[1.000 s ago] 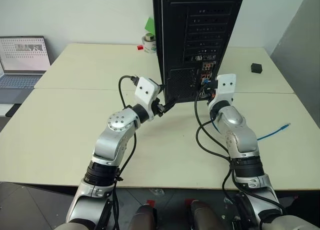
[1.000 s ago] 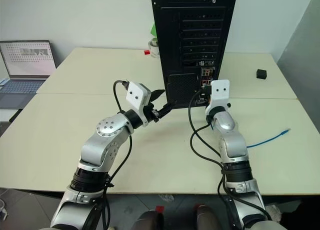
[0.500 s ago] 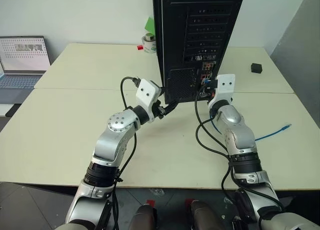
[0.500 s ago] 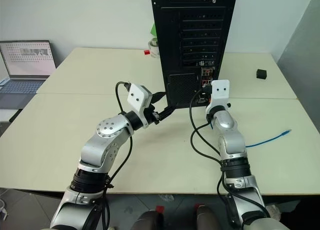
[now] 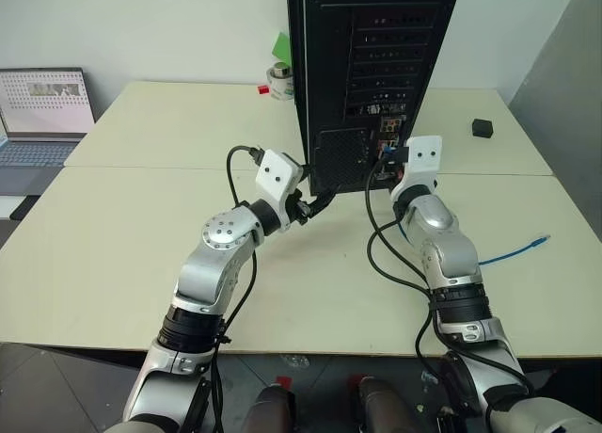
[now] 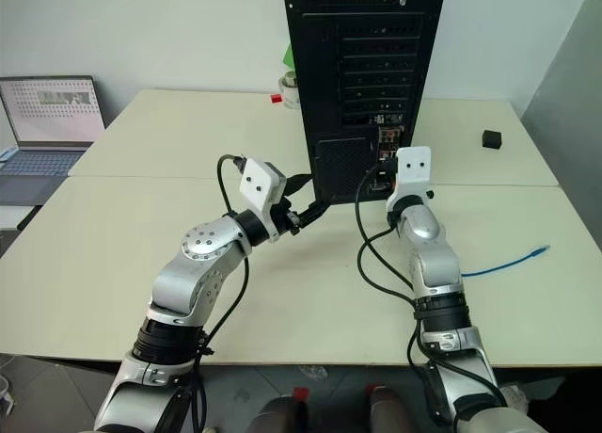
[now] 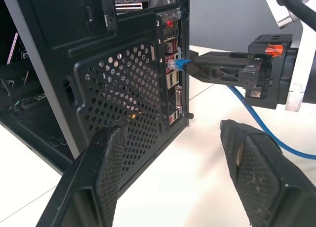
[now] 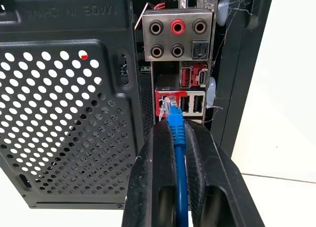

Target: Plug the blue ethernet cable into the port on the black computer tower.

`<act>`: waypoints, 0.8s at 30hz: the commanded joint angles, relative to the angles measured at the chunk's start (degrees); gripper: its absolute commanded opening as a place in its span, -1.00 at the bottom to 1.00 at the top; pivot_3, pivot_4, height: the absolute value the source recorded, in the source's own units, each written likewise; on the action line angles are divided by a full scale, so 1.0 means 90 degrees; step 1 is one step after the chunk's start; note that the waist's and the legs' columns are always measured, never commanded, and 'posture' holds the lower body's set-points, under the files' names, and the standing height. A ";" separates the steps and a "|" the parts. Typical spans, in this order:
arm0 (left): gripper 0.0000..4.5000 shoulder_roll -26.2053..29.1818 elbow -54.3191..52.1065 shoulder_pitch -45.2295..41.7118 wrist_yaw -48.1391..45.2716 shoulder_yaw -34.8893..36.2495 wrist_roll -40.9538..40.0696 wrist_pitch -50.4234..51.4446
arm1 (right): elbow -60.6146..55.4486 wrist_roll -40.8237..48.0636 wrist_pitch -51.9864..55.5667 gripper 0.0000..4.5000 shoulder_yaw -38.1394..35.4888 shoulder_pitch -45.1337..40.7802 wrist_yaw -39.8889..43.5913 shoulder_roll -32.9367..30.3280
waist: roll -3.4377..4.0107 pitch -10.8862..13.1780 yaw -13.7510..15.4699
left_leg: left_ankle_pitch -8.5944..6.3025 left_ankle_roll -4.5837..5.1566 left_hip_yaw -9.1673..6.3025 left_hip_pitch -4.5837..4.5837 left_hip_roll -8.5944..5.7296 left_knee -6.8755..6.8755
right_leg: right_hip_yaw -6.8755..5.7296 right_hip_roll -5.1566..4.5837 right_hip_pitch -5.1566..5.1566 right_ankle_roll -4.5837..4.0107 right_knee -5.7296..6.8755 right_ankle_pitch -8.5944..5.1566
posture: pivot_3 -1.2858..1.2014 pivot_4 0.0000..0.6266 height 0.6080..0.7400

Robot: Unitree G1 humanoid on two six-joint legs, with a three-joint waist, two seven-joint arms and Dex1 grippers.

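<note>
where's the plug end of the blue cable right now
In the right wrist view the blue ethernet cable is pinched in the right claw, its clear plug at the port on the black computer tower, just below the audio jacks.

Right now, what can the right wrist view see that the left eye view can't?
Right wrist view only: round red and black audio sockets above the small squarish port, and the clear plug at its mouth.

Left eye view only: an open grey laptop, a small black cube, and the cable's loose far end.

Both: the tall black metal computer tower and the thin blue ethernet cable pinched in the right pincer.
</note>
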 commanded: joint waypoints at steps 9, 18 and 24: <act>0.41 0.0014 -0.0332 0.0003 -0.0007 0.0063 0.0063 -0.0124 | 0.0013 -0.0144 -0.0213 -1.00 -0.0048 -0.0296 -0.0167 0.0091 | 0.0000 0.0000 -0.0001 | 0.0000 0.0000 0.0000 0.0000 0.0000 0.0000 | 0.0000 0.0000 0.0000 0.0000 0.0000 0.0000 | 0.03 -0.52 1.00; 0.41 -0.0002 -0.0312 -0.0010 0.0025 0.0097 0.0088 -0.0153 | 0.0166 -0.0372 -0.0204 -1.00 0.0115 -0.0530 -0.0503 0.0397 | 0.0001 0.0000 -0.0012 | 0.0000 0.0000 0.0002 0.0000 0.0001 -0.0002 | 0.0002 0.0000 -0.0004 0.0000 0.0000 0.0000 | 0.03 -0.52 1.00; 0.41 -0.0031 -0.0335 -0.0001 0.0051 0.0091 0.0094 -0.0154 | 0.0417 -0.0431 -0.0281 -1.00 0.0154 -0.0731 -0.0558 0.0547 | 0.0001 0.0001 -0.0081 | 0.0000 -0.0001 0.0006 0.0000 0.0004 -0.0005 | 0.0005 0.0001 -0.0009 -0.0001 0.0002 0.0000 | 0.03 -0.52 1.00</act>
